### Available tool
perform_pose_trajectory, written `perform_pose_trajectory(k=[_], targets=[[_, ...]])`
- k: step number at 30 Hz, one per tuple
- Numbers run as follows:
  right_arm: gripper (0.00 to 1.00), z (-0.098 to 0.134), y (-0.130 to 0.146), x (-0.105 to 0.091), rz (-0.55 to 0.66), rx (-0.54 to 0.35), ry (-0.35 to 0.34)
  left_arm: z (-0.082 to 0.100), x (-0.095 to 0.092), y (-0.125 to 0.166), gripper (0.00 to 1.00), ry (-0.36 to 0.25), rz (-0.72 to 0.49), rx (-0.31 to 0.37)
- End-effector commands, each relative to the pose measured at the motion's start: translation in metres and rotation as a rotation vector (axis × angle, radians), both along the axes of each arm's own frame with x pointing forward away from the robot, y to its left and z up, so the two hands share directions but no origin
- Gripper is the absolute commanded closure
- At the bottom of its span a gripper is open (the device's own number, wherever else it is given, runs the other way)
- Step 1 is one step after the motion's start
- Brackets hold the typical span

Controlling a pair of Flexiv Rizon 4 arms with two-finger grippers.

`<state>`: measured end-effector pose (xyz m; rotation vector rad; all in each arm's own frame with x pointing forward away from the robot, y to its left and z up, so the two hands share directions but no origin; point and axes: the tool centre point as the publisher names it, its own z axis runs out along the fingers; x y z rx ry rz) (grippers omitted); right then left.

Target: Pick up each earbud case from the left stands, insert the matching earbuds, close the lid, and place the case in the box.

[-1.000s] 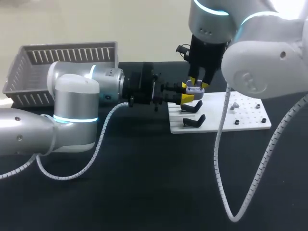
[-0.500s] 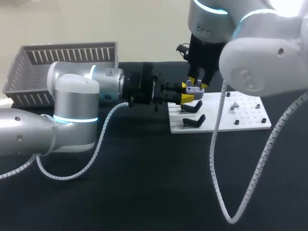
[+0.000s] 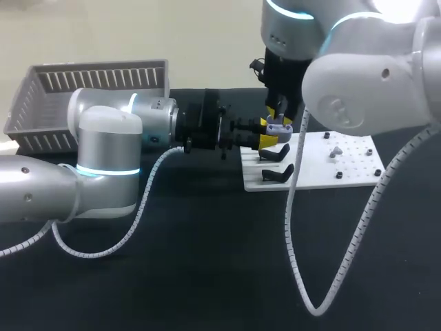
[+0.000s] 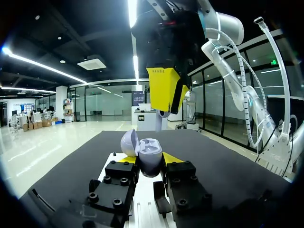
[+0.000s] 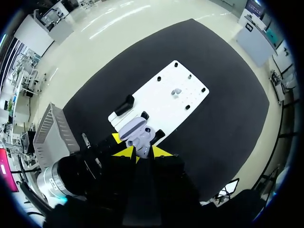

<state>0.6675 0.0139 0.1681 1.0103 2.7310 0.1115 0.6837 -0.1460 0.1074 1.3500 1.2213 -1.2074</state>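
Observation:
A lavender earbud case [image 3: 278,126] with its lid open is held just above the black stands [image 3: 277,154] of the white board [image 3: 344,172]. My left gripper [image 3: 270,136] is shut on it from the side. In the left wrist view the case [image 4: 148,156] sits between the yellow tips, lid [image 4: 128,143] tipped back. My right gripper [image 3: 281,116] hangs straight over the case, fingers close together on what looks like a small grey earbud [image 4: 162,114]. From the right wrist, the case [image 5: 134,131] lies right under the tips. Another earbud [image 5: 175,91] rests on the board [image 5: 164,107].
A grey slatted basket [image 3: 89,86] stands at the table's back left, behind my left arm. Small black pegs [image 3: 340,175] dot the board's right half. The right arm's white cable [image 3: 293,227] loops down over the black tabletop in front.
My right arm has shifted slightly to the left over the case, its cable swinging with it. The left arm and the case have stayed put.

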Motion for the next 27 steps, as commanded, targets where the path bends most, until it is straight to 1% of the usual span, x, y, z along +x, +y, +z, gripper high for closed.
perform_pose_trajectory(k=[1, 9, 27], targets=[[1.00, -0.002, -0.001, 0.002, -0.011, -0.002, 0.001, 0.000, 0.001, 0.000, 1.00, 0.001, -0.002, 0.001], [1.00, -0.008, -0.003, 0.006, -0.027, 0.002, 0.020, 0.000, 0.001, 0.000, 1.00, 0.001, -0.002, 0.001], [1.00, -0.013, -0.009, 0.013, -0.039, 0.016, 0.021, 0.000, 0.001, 0.000, 1.00, 0.001, -0.002, 0.001]])
